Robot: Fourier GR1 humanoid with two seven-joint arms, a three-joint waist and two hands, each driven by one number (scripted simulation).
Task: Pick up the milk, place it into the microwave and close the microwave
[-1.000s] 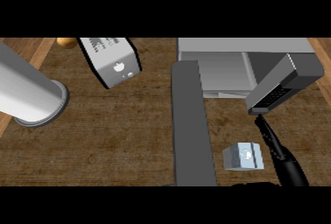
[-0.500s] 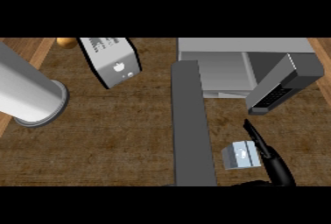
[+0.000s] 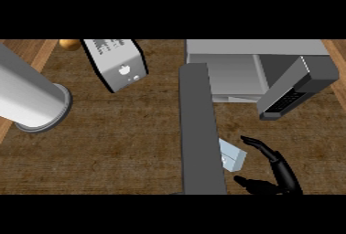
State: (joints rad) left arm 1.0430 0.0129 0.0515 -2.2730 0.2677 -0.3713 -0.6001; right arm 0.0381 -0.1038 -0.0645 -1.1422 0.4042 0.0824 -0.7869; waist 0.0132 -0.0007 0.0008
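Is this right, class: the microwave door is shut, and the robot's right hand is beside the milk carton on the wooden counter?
One detail is wrong. The head view shows the microwave with its door swung open, not shut, so the inside is visible. The rest holds: the right hand is beside the milk carton on the wooden counter.
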